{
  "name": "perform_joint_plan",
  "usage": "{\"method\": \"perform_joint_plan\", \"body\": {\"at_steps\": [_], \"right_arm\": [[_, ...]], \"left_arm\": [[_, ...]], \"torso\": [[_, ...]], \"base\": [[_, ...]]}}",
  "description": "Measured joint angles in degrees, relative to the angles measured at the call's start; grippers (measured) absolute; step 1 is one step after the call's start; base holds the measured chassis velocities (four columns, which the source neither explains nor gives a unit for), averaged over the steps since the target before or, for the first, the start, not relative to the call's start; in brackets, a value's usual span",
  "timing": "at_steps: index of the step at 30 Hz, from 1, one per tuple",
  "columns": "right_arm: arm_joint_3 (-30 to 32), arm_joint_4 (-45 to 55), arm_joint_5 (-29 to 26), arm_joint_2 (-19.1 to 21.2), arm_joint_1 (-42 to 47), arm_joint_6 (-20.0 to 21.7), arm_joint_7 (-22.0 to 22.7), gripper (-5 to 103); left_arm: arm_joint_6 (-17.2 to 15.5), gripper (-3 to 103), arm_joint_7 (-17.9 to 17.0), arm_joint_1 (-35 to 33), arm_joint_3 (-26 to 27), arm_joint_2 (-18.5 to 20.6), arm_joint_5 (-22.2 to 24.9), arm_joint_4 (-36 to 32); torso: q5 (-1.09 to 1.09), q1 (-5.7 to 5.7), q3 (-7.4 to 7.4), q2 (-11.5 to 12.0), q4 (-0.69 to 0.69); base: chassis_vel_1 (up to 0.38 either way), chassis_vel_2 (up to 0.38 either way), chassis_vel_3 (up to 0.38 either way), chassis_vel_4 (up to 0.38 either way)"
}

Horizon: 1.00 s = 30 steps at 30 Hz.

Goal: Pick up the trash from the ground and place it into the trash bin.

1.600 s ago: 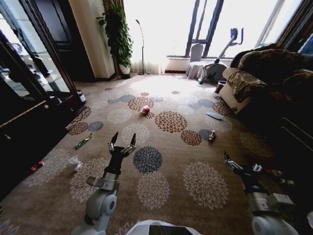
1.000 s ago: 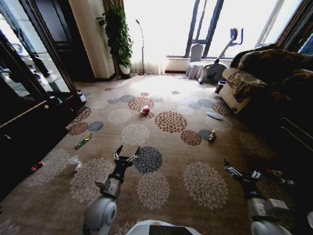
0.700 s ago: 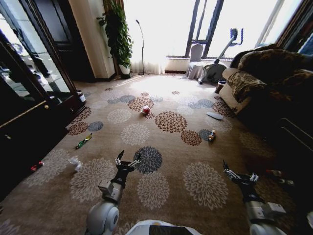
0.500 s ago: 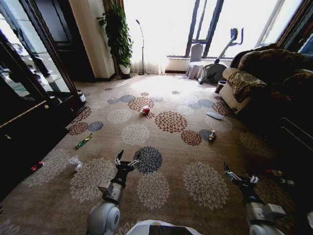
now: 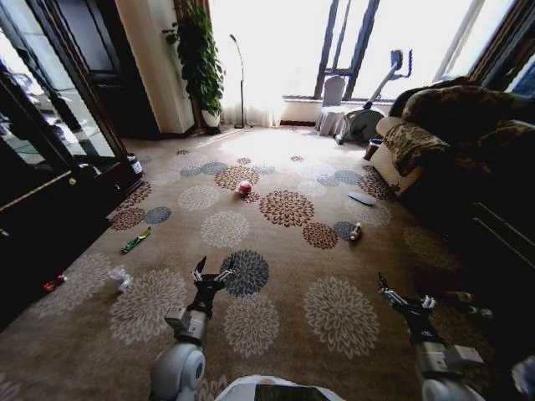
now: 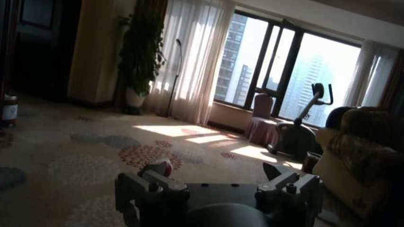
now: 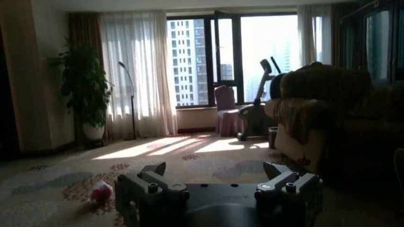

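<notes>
Carpet [image 5: 276, 251] of tan pile with round floral medallions in brown, grey and cream covers the floor in the head view. At far left, beside the dark glass-fronted cabinet [image 5: 42, 175], lies the tiny red piece [image 5: 53, 282]. Near it to the right rests the clear plastic wad [image 5: 122, 277], and farther from the robot the green wrapper [image 5: 135, 241] lies slantwise on the pile. The left gripper [image 5: 212, 271] is held low above a dark grey medallion, its two black fingers spread apart with nothing between them; the left wrist view shows the same gripper [image 6: 218, 177] with jaws wide. The pink-white wad [image 5: 244, 188] sits mid-floor, well apart from both arms, and appears again in the left wrist view [image 6: 162, 166] and the right wrist view [image 7: 101, 192]. Further right, the small orange-yellow bottle [image 5: 355, 231] lies at the edge of a dark medallion, with the flat pale-blue oval slipper [image 5: 362, 199] beyond it, near the patterned brown sofa [image 5: 435, 134]. The right gripper [image 5: 402, 301] hangs low at lower right, fingers likewise spread and empty; the right wrist view confirms the open jaws [image 7: 218, 177]. A potted green plant [image 5: 201, 58] and a grey exercise bike [image 5: 372, 104] stand before the bright window.
</notes>
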<state>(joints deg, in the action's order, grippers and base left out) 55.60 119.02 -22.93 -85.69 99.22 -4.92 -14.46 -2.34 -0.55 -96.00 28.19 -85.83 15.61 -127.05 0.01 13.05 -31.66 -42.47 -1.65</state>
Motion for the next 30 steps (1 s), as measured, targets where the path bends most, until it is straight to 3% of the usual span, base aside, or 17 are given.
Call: {"method": "perform_joint_plan", "body": {"at_steps": [19, 26, 30], "right_arm": [[-0.3, 0.3, 2.4, -0.6, -0.1, -2.2, 0.2, 100], [0.4, 0.8, 2.7, 0.1, -0.6, -2.3, 1.9, 100], [0.6, 1.1, 2.2, 0.4, -0.9, -0.8, 2.9, 100]], "left_arm": [[0.3, 100, -0.3, 0.1, -0.1, -0.5, 0.0, 1.0], [0.3, 100, -0.3, 0.2, 0.1, -0.5, 0.1, 1.2], [0.3, 100, -0.4, 0.3, 0.4, -0.2, 0.4, 1.4]], "torso": [[0.02, 0.00, 0.00, 0.0, 0.00], [0.01, 0.00, 0.00, 0.0, 0.01], [-0.11, 0.01, 0.00, 0.0, 0.00]], "base": [[-0.326, -0.329, 0.324, 0.330], [-0.075, -0.094, 0.083, 0.074], [0.021, 0.039, -0.018, -0.019]]}}
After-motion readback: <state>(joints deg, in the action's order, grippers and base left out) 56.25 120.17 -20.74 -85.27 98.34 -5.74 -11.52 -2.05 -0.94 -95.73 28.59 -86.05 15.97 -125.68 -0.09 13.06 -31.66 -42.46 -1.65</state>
